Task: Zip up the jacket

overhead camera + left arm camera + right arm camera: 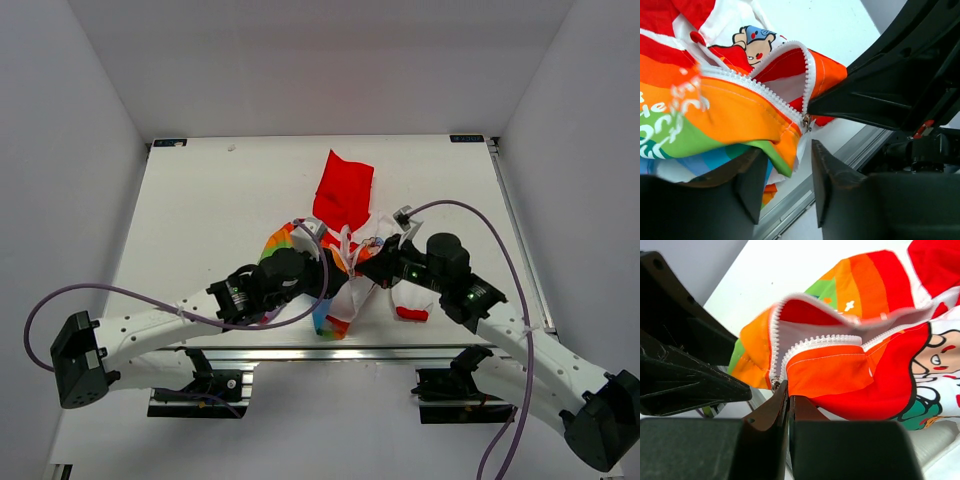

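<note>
- Left gripper [787,150], black, two-fingered: jaws stand apart and grip nothing. The orange hem corner [782,150] of the rainbow half droops between them and over the left-hand finger.
- Small child's hooded jacket [342,200], with red hood, rainbow-striped half and white cartoon-print half: it lies mid-table, hood toward the far edge. The hem is raised off the surface between the two grippers, near the front edge.
- White plastic zipper tracks [809,75]: both rows meet at the hem and gape into a loop above it, unzipped for nearly all their length.
- Small metal zipper slider [806,121]: it sits at the very bottom of the tracks, just beside the right fingertips.
- Right gripper [788,392], black, two-fingered: clenched tight at the hem by the slider, pinching the jacket there. Whether the pull tab itself is caught cannot be told.
- Step in hand, by judgement: the bottom is seated and the run upward is not begun. One hand should anchor the hem below the slider. The other should draw the slider toward the hood in line with the teeth, with the tracks kept taut and the loop flattened so no lining snags.
- White tabletop [200,210]: broad bare surface lies left and right of the garment, and beyond the hood.
- Aluminium rail [300,353] at the near edge: it lies close under the raised hem, so a pull is better made away from it, toward the far side.
- White enclosure walls [60,150]: well apart from both arms.
</note>
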Controlling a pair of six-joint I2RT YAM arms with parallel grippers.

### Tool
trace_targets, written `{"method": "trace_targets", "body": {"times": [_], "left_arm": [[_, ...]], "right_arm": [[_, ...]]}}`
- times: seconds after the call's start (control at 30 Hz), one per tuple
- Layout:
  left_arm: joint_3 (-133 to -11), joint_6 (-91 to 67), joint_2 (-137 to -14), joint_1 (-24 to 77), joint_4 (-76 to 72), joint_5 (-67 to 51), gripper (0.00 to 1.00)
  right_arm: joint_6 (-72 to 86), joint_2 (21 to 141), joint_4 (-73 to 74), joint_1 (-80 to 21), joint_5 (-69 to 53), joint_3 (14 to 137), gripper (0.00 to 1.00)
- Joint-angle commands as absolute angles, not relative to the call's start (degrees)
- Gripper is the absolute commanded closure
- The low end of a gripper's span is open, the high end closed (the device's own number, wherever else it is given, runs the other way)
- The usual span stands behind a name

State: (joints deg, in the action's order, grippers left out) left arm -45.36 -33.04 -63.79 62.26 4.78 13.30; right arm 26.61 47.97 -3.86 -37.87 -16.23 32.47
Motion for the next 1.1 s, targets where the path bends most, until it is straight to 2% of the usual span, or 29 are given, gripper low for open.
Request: {"method": "trace_targets", "body": {"times": [0.0,0.03,0.27,0.33,0.37,0.47,0.53,0.57,0.7,0.8,1.07], "left_arm": [[-46.7,-34.5,-63.7,62.0,6.3,13.7,0.49],[-47.2,-34.9,-64.5,61.8,6.9,13.6,0.45],[-44.6,-38.2,-65.9,56.7,3.8,4.8,0.43],[-43.2,-39.4,-65.9,55.2,1.2,2.2,0.47],[-41.9,-40.0,-65.9,53.5,0.4,0.6,0.53],[-39.7,-41.1,-65.7,50.5,-3.8,-6.6,0.63],[-38.9,-41.0,-65.3,50.1,-5.9,-9.7,0.64],[-38.7,-40.7,-65.0,50.1,-6.7,-10.4,0.63],[-37.3,-40.8,-63.4,50.0,-8.1,-11.3,0.45],[-37.0,-41.2,-62.8,49.9,-7.3,-11.6,0.38],[-34.1,-45.9,-64.2,48.5,-11.4,-16.9,0.36]], "right_arm": [[24.9,49.0,-4.8,-37.6,-21.2,33.8,1.0],[24.9,49.5,-4.9,-37.6,-22.8,33.5,1.0],[28.8,50.1,-11.5,-37.6,-28.3,29.1,1.0],[29.5,49.8,-12.7,-37.6,-28.0,28.6,1.0],[29.7,49.7,-12.6,-37.5,-27.3,28.6,1.0],[29.5,49.4,-10.6,-37.6,-24.5,29.0,1.0],[29.5,49.4,-10.3,-37.6,-23.6,28.9,1.0],[29.5,49.4,-10.3,-37.6,-23.6,28.9,1.0],[29.5,49.1,-10.7,-37.6,-23.0,29.0,1.0],[29.4,48.5,-10.7,-37.6,-22.1,29.2,1.0],[29.4,47.6,-10.6,-37.6,-22.4,29.2,1.0]]}}
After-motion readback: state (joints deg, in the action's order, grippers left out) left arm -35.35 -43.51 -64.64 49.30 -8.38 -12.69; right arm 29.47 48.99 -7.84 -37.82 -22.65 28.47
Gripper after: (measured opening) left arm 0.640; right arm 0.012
